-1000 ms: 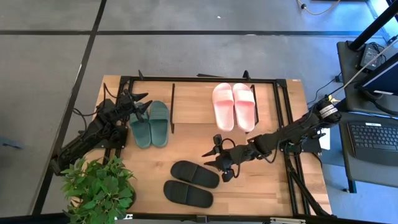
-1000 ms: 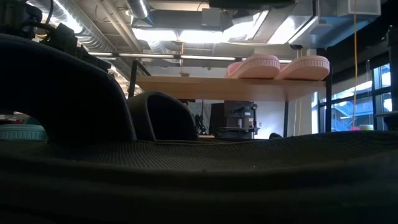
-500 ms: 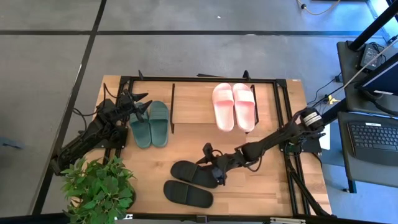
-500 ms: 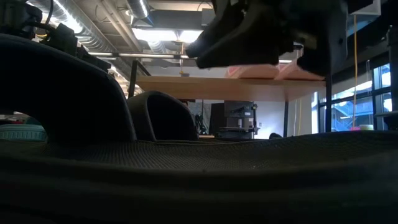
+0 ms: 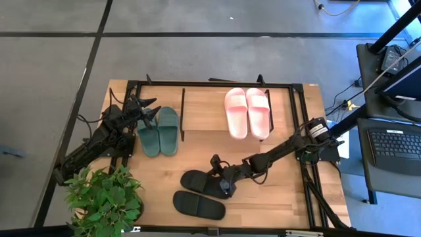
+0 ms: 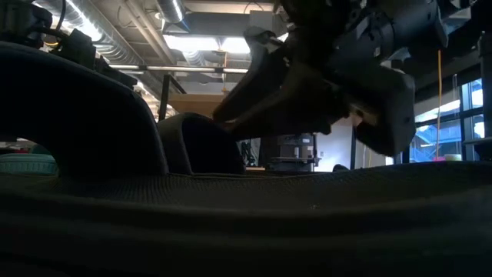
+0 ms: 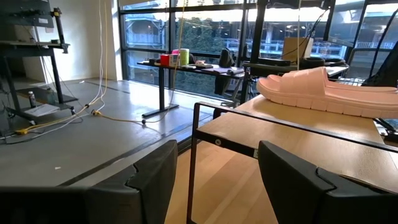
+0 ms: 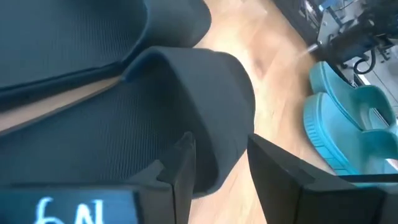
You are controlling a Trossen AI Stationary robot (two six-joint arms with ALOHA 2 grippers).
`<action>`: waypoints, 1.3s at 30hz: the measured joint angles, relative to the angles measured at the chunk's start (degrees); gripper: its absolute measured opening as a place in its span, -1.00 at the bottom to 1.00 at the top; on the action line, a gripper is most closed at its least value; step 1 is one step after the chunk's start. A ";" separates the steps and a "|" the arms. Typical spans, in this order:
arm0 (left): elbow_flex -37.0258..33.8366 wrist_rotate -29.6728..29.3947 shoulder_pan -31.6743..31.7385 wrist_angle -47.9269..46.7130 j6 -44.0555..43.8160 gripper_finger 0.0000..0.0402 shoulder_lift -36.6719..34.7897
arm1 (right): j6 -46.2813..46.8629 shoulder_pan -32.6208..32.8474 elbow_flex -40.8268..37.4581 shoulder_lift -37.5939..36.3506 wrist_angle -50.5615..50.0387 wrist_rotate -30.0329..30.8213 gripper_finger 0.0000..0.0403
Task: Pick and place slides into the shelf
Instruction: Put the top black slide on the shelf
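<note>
Two black slides lie sole-down on the near half of the table, the farther one and the nearer one. My right gripper is open and low over the farther black slide. In the right wrist view its fingers stand either side of the strap's edge. The pink pair sits on the black tube shelf and the green pair on the table left of it. My left gripper waits open beside the green pair, touching nothing. My right gripper comes at the farther black slide from the table's right, slanting down, with the strap's edge in the gap between its fingers. I cannot tell whether either finger touches the strap. The slide lies flat on the table.
A potted plant stands at the near left corner. The shelf's tube frame rises just ahead of my left gripper. A desk with a laptop stands beyond the table's right edge. Bare wood shows right of the black slides.
My right gripper has moved toward the table's left and near edge and come down, from beside the farther black slide onto its strap. In the low view it has dropped into sight and covers the pink slides. The slides have not moved.
</note>
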 joint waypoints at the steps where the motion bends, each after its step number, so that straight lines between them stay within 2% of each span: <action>1: 0.00 0.00 0.02 0.00 -0.02 0.08 0.00 | 0.00 -0.15 0.00 0.32 0.71 0.00 -0.28; 22: 0.00 -0.02 0.02 0.00 -0.09 0.08 0.00 | 0.41 -1.21 0.02 0.68 2.84 -1.46 -0.28; 28: 0.00 -0.02 0.01 0.01 0.09 0.08 0.00 | 0.15 -1.32 0.00 4.22 7.09 -1.50 -0.28; 33: 0.00 -0.02 0.00 0.02 0.10 0.08 0.00 | 0.15 -1.78 0.00 4.32 9.59 -0.75 -0.28; 39: 0.00 -0.02 0.01 0.04 0.10 0.08 0.00 | 0.68 -2.77 0.00 4.32 8.51 -0.07 -0.40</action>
